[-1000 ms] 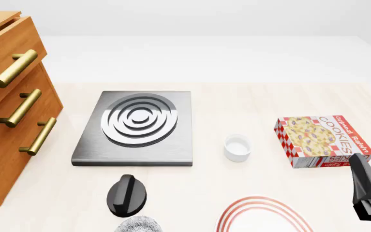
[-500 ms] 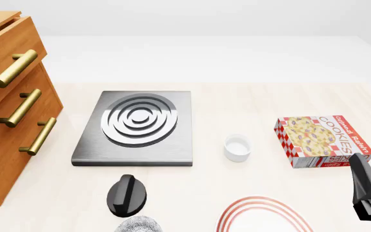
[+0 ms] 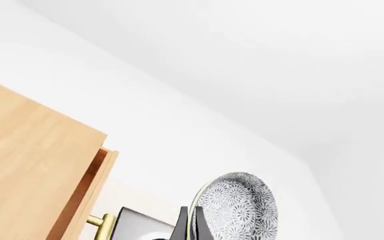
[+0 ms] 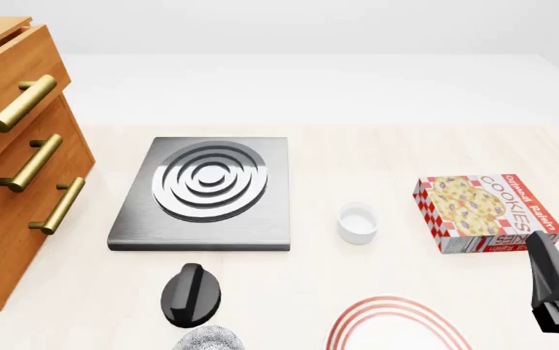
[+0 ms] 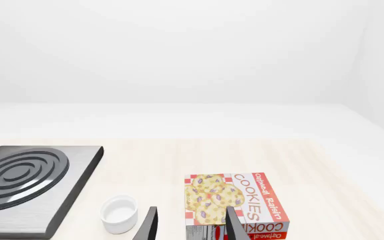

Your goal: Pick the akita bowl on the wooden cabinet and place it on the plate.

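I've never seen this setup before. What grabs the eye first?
The orange-brown cabinet with brass handles fills the far left, beside the grey stove burner at centre. On the right lies a red cookie box. In the left wrist view, the left gripper pinches a patterned bowl by its rim.

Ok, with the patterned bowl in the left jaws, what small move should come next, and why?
Probably carry it a little to the right, toward the flat white red-ringed plate. The left gripper pinches the rim of the white bowl with grey lace pattern, which is tilted on edge near the orange-brown wooden cabinet, while the plate lies further right.
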`<action>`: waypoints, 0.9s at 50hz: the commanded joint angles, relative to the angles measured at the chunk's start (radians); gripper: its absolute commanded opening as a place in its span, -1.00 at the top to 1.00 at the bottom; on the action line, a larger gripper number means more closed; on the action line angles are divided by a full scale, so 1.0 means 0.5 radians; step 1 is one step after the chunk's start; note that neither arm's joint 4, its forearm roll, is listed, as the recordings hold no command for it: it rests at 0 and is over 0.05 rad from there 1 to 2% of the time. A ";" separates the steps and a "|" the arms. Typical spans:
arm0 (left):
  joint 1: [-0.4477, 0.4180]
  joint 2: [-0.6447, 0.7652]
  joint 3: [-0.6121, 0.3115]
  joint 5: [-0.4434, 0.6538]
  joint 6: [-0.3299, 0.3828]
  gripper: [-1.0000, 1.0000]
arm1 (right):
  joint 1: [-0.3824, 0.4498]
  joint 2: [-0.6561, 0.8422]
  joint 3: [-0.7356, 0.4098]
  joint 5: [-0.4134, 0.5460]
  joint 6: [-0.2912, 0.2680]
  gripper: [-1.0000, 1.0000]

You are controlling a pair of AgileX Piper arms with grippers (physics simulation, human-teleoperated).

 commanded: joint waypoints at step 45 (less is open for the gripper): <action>-0.516 -0.044 0.343 -0.072 0.002 1.00 | 0.000 0.000 0.000 0.000 0.000 -1.00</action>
